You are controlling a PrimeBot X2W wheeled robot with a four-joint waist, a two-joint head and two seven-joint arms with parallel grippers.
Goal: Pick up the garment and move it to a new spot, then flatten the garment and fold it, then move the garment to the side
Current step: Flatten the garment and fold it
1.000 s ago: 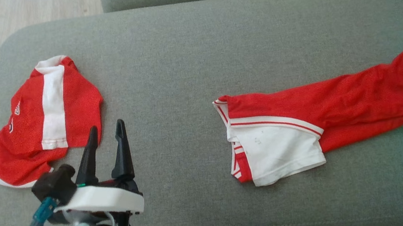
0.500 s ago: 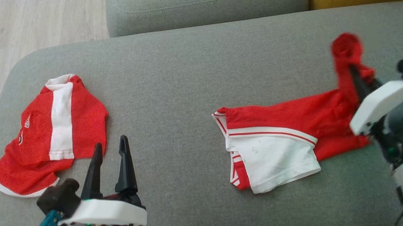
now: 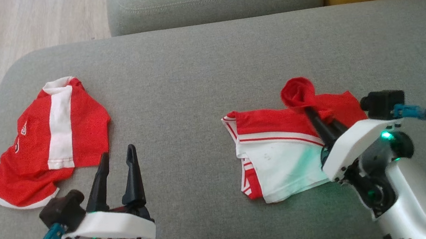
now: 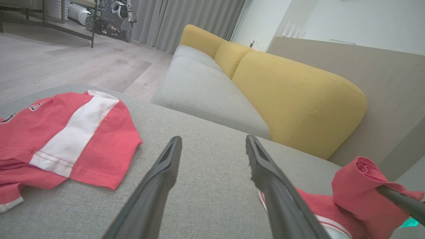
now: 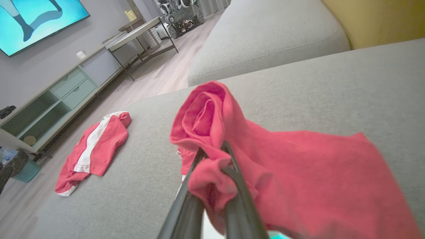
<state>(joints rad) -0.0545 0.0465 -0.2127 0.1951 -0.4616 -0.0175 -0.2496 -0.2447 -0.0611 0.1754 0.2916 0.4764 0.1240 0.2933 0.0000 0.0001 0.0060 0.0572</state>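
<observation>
garment [image 3: 279, 156] on cushion [image 3: 191, 77], pinched by right tool [image 3: 311, 112].

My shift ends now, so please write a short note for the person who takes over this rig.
Left gripper: open, empty, above the grey cushion, beside the left garment.
Right gripper: shut on the red end of the right garment, bunched and raised above its white part.
Done: garment grasped, fold begun.
To do: finish the fold, flatten, move it aside.
</observation>
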